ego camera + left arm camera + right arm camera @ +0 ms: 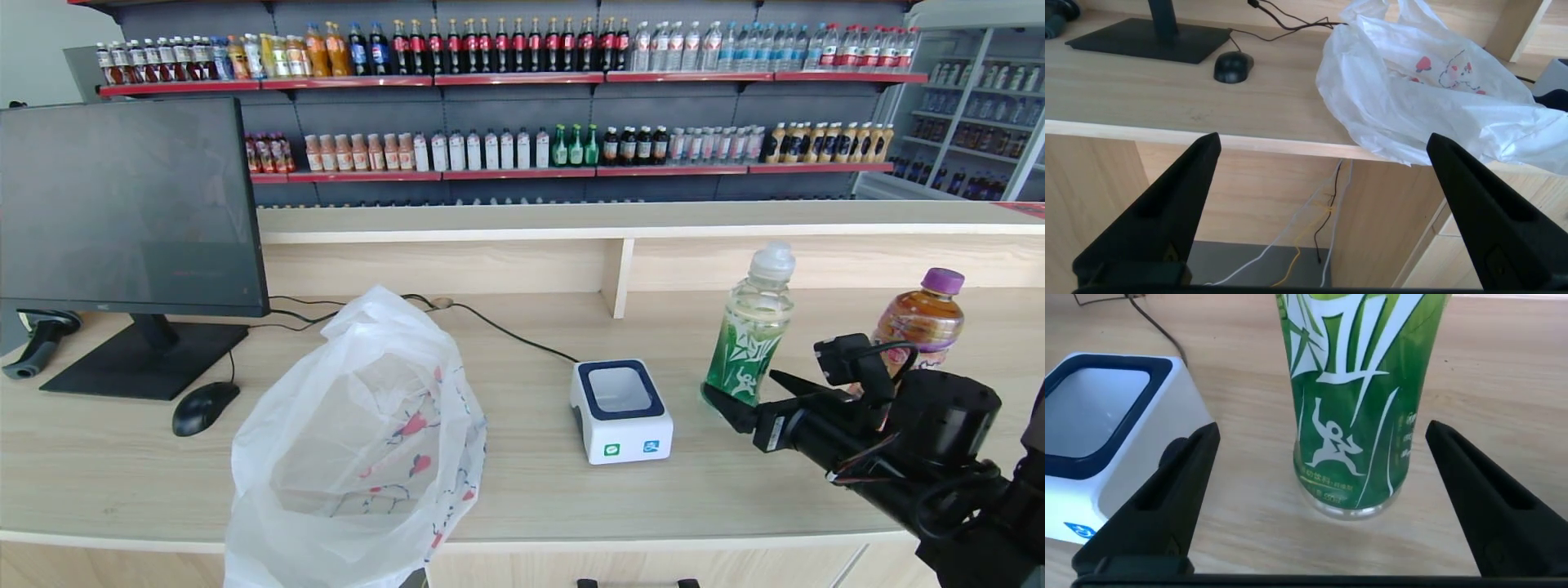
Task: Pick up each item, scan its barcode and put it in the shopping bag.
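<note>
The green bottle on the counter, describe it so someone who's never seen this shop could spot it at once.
Find the long wooden counter, then the white scanner box with a dark blue rim near its middle. Just to the robot's right of that box stands a clear bottle with a green label and a pale cap; its neighbour farther right holds amber drink under a purple cap.

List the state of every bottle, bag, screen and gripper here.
green bottle: upright, capped, unheld.
orange bottle: upright, capped.
shopping bag: mouth open, unheld.
monitor: screen dark.
right gripper: open, at green bottle's base.
left gripper: open, empty.
</note>
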### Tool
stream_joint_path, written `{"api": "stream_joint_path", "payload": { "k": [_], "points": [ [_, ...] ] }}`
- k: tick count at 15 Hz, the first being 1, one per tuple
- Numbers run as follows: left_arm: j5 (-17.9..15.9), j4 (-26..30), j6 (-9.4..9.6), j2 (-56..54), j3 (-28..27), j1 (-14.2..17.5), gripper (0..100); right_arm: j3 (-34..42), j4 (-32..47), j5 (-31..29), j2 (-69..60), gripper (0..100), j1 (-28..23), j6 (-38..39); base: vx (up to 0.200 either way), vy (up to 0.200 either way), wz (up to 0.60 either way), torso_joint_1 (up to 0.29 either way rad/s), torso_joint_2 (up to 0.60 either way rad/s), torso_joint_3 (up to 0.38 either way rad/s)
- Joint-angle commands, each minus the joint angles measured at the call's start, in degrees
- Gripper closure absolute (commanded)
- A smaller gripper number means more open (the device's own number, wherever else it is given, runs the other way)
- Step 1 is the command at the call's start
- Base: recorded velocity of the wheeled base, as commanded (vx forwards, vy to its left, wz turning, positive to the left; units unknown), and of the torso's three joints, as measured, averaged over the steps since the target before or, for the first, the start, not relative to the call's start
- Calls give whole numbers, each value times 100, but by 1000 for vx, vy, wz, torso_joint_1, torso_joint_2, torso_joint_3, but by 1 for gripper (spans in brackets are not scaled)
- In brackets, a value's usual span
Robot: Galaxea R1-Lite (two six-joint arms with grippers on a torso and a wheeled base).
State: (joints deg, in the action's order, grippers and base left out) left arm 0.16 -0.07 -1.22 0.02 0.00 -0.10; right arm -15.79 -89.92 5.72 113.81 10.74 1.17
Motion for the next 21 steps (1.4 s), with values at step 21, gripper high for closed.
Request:
{"api": "stream_joint_path", "payload": {
  "k": [21],
  "points": [
    [2,-1,-1,-2,0,1,0,-399,-8,-141,317,0,1176,296,0,0,0,0,0,0]
  ]
}}
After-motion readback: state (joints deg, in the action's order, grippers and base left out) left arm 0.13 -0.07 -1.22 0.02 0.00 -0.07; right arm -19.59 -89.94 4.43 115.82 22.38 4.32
